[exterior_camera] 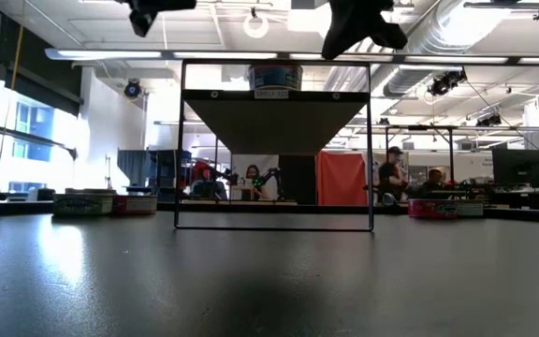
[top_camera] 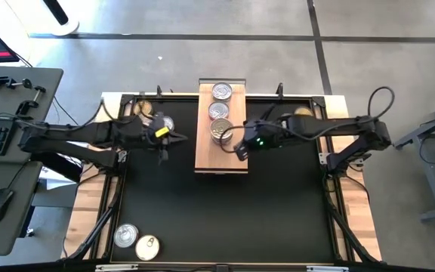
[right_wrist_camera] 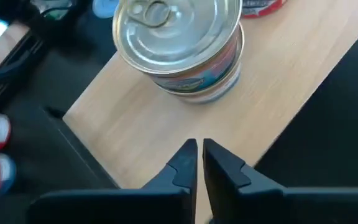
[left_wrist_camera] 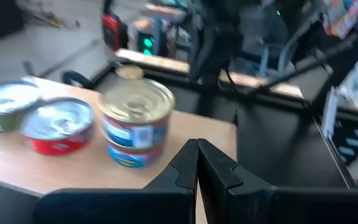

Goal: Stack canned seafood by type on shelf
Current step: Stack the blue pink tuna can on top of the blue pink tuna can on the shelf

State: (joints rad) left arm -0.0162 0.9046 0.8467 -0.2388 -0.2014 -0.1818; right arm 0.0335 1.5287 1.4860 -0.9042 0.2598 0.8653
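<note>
The shelf is lying across the far middle of the black mat. Three lots of cans are sitting in a row on it. The farthest can is silver on top. The next one has a red side. The nearest is a stack of two cans, one on top of the other.

The right gripper is hanging just beside the stack, over the shelf's right edge. Its fingers are pressed together and holding nothing.

The left gripper is hanging over the mat, left of the shelf. Its fingers are pressed together too, with nothing between them.

More cans are lying apart from the shelf. Two are sitting at the near left corner of the mat. Some others are sitting at the far left, partly hidden by the left arm. One more is showing behind the right arm.
</note>
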